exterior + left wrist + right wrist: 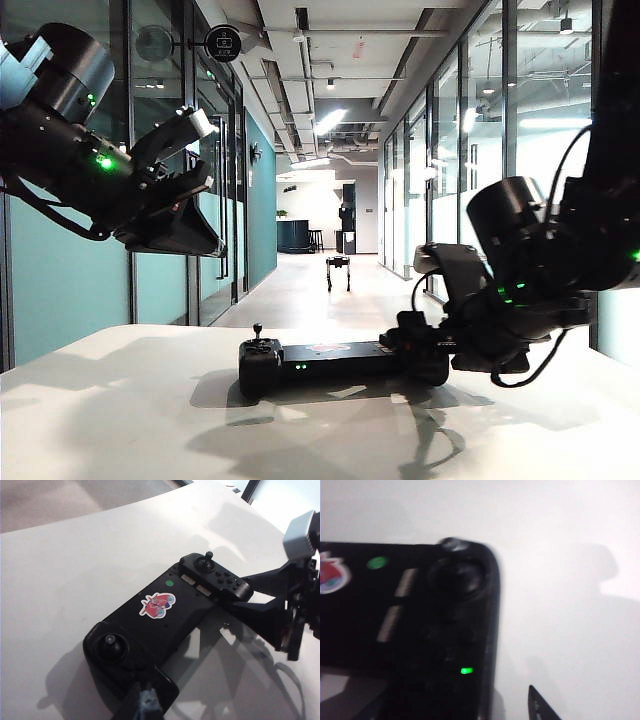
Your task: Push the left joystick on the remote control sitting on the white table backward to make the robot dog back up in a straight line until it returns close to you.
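The black remote control (330,358) lies flat on the white table (120,420). Its left joystick (257,330) stands upright at the left end, and in the left wrist view it (111,644) is at the controller's near end. Far down the corridor stands the robot dog (338,270). My right gripper (418,350) is low at the controller's right end, open; one finger (540,705) shows apart from the controller's edge, the other is lost against the black body. My left gripper (205,240) hangs high above the table's left side, shut and empty, its tip (145,705) over the left end.
The right joystick (209,557) rises at the controller's far end beside the right gripper's fingers (265,610). A pink sticker (157,605) and a green dot (169,584) mark the controller's middle. Glass walls line the corridor on both sides.
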Robot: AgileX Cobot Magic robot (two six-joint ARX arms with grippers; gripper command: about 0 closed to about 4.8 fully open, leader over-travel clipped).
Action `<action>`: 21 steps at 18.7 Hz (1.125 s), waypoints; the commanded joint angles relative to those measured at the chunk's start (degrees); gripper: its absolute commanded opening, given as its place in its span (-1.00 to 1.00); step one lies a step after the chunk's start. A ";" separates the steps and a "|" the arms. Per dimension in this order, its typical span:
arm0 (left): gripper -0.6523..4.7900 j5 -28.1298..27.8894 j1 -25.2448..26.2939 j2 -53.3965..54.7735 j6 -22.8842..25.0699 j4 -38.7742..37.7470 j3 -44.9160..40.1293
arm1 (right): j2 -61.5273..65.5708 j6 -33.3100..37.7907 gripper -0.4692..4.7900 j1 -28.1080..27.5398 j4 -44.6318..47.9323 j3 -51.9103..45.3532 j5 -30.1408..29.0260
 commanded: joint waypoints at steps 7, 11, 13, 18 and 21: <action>-0.78 0.42 0.02 -0.17 -0.24 0.57 0.22 | -0.35 -0.20 0.28 -1.09 1.33 0.13 -6.19; -0.78 0.44 0.02 -0.17 -0.24 0.55 0.22 | -0.33 -0.20 -0.04 -1.09 1.33 0.13 -5.90; -0.78 0.63 0.02 -0.20 -0.26 0.55 0.22 | -0.33 -0.22 -0.07 -1.09 1.38 0.13 -5.66; -0.78 0.61 0.02 -0.17 -0.24 0.55 0.22 | -0.33 0.31 -0.07 -0.96 3.30 0.13 -0.39; -0.78 0.59 0.02 -0.17 -0.20 0.61 0.22 | -0.35 3.34 -0.07 -0.94 4.00 0.13 5.25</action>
